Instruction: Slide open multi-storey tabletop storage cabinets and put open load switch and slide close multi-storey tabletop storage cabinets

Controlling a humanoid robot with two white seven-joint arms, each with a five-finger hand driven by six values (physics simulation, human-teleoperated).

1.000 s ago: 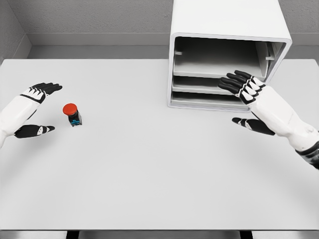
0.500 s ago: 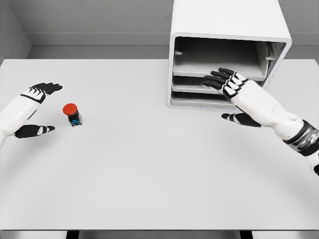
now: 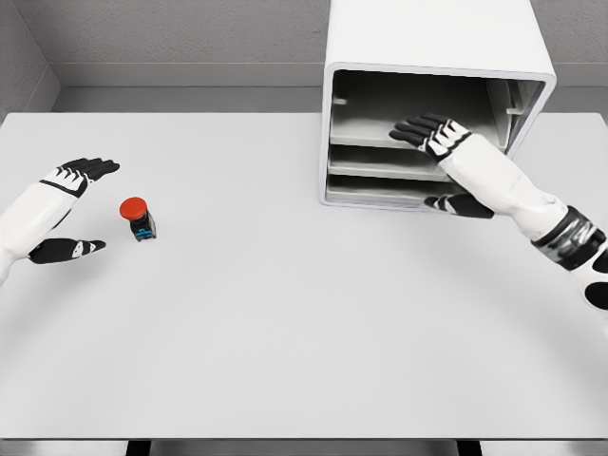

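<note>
A small load switch (image 3: 137,218) with a red round cap and a black and blue base stands on the table's left side. My left hand (image 3: 68,209) hovers just left of it, fingers spread, holding nothing. The white storage cabinet (image 3: 432,57) stands at the back right with its front open, showing several stacked trays (image 3: 380,161). My right hand (image 3: 427,157) reaches in at the cabinet's front, fingers extended over the top tray's edge and thumb below near the lowest tray. It grips nothing.
The white table (image 3: 285,313) stretches wide between the switch and the cabinet. A grey wall (image 3: 190,38) runs behind the table's far edge.
My right hand has moved up and left from beside the cabinet's lower right front to the tray fronts. The left hand and switch have not moved.
</note>
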